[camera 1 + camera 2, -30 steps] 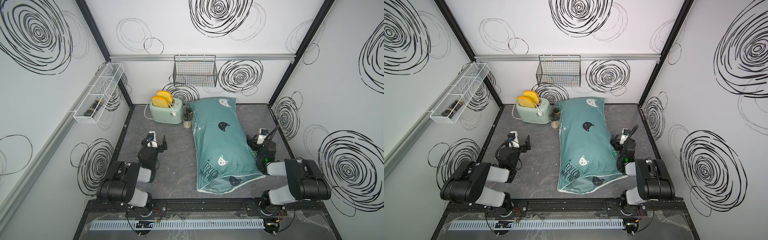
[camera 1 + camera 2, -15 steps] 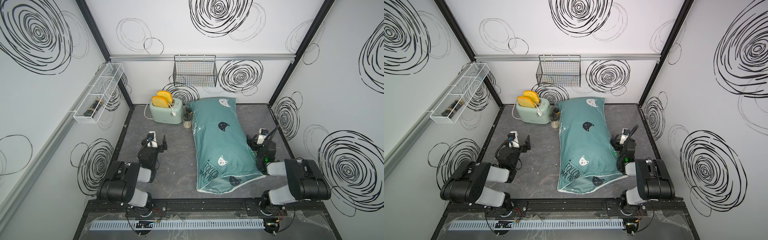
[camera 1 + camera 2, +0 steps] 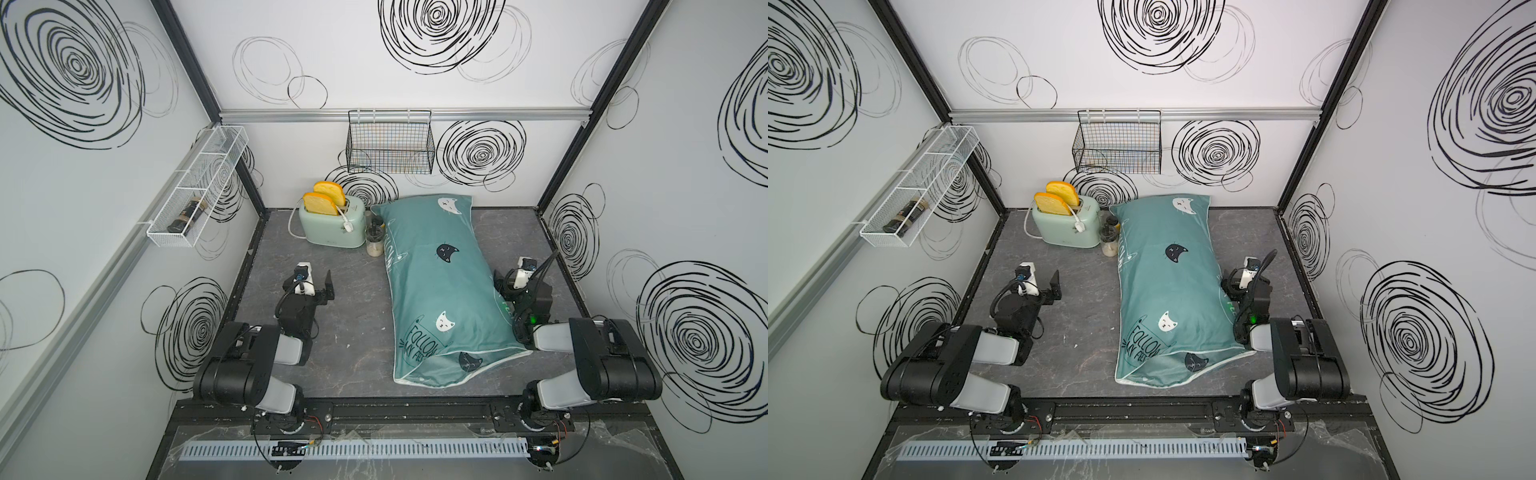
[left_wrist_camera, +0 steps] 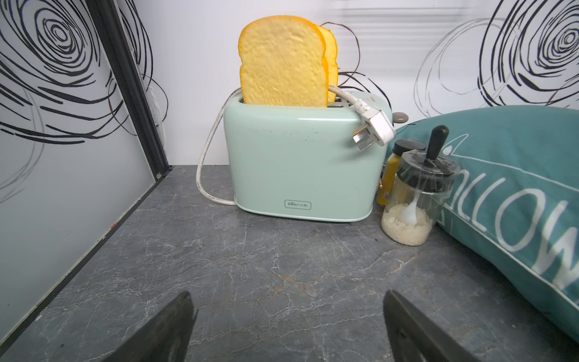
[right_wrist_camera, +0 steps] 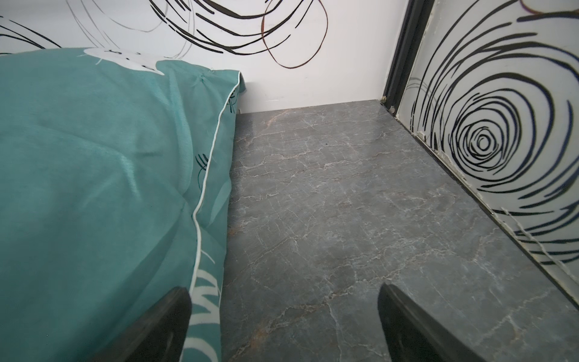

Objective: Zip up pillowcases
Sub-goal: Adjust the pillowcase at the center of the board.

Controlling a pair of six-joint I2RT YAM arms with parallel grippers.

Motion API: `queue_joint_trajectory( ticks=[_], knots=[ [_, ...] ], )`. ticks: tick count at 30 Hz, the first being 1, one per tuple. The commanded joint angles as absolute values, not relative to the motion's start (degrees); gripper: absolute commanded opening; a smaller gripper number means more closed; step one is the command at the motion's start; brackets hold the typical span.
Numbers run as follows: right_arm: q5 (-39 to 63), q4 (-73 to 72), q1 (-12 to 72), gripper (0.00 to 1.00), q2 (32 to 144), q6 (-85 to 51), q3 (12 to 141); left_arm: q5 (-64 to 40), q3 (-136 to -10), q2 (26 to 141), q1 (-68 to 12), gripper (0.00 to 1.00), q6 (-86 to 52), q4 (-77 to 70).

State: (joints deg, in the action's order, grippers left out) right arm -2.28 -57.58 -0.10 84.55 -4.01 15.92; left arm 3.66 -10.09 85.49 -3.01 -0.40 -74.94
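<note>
Pillowcase (image 3: 440, 291) on a grey marbled worktop (image 3: 353, 316), shown in both top views. We see the stuffed teal pillowcase lying lengthwise, right of the middle. Its far end is against the back wall, and its near end, edged in white piping, reaches toward the arms' bases.

A mint-green toaster (image 3: 332, 226) stands beside its far left corner, with two bread slices (image 4: 282, 62) upright in the slots and a white plug (image 4: 376, 128) draped over the top. A glass jar (image 4: 413, 200) of white grains sits between the toaster and the pillowcase, just beside the fabric. A small yellow bottle (image 4: 391, 175) is tucked behind the jar. On the walls hang a black wire basket (image 3: 390, 145) and a white wire shelf (image 3: 195, 195) carrying a dark bottle (image 3: 187, 214).

The left gripper (image 3: 316, 286) rests low over bare worktop, well apart from the pillowcase and facing the toaster. Its fingers (image 4: 169, 329) are spread wide and grasp nothing.

The right gripper (image 5: 282, 288) sits just beside the pillowcase's right long edge, likewise spread wide and unloaded. One of its fingers (image 5: 163, 319) lies over the piped seam. We cannot tell whether that finger presses the fabric. The other stands over bare worktop.
</note>
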Motion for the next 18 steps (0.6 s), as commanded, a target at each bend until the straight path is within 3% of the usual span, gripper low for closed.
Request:
queue_joint_trajectory(
  ticks=[1,7,18],
  knots=[
    [-1.84,-60.03,0.01,0.97,84.58,-3.25,15.68,3.73,-10.48,85.17,-3.52,0.96,0.40,-78.75],
    [-1.10,-60.65,0.48,0.97,83.18,-2.32,15.67,4.13,-9.74,84.91,-3.52,0.96,0.25,-79.91],
    [1.27,-39.40,-0.86,0.97,70.06,-6.95,21.61,6.60,-8.91,73.11,-3.61,0.96,-1.21,-70.50]
  ],
)
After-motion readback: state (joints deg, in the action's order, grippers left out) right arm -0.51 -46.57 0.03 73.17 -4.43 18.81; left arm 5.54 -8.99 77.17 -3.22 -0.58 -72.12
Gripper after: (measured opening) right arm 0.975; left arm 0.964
